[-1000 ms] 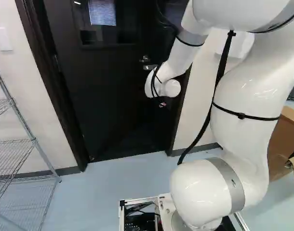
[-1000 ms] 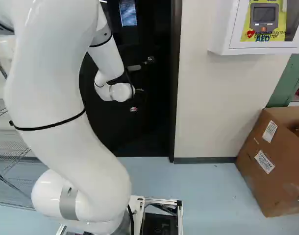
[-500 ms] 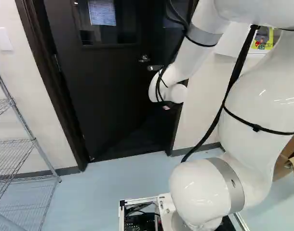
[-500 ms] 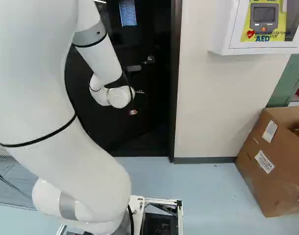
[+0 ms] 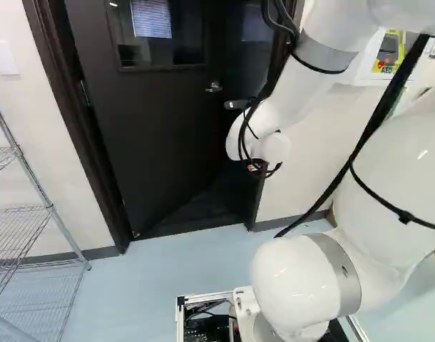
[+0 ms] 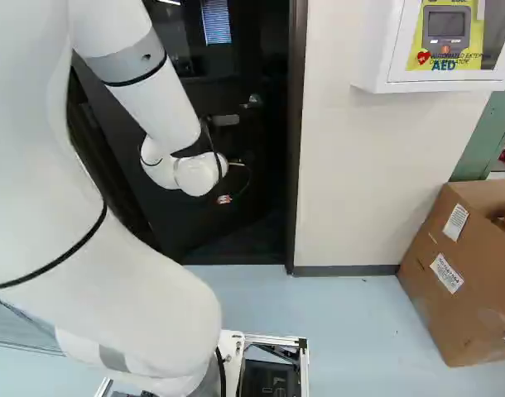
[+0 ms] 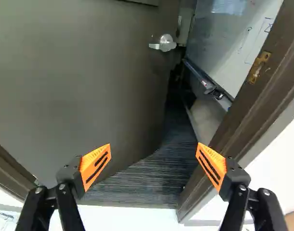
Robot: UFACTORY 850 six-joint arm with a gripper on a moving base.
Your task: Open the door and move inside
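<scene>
The dark door (image 5: 153, 121) stands ajar, swung away from me, in the left base view. Its metal handle (image 5: 214, 87) is above and beside my wrist there. My gripper (image 5: 259, 169) is mostly hidden behind the wrist and cables, in front of the doorway's right side. In the wrist view the gripper (image 7: 153, 155) is open wide with nothing between its fingers. Ahead of it are the door leaf (image 7: 79, 82), the handle (image 7: 164, 43) on its free edge, and a gap onto dark flooring (image 7: 142, 180). One finger overlaps the door frame (image 7: 233, 120) in that view.
Beyond the gap is a whiteboard (image 7: 233, 36). A wire shelf (image 5: 32, 214) stands left of the doorway. To the right are the wall (image 6: 360, 174), a white AED cabinet (image 6: 377, 50) and a cardboard box (image 6: 459, 273).
The arm's wrist has drawn back from the doorway toward the base, slightly lower, shifting right in the left base view. The door and base have not visibly moved.
</scene>
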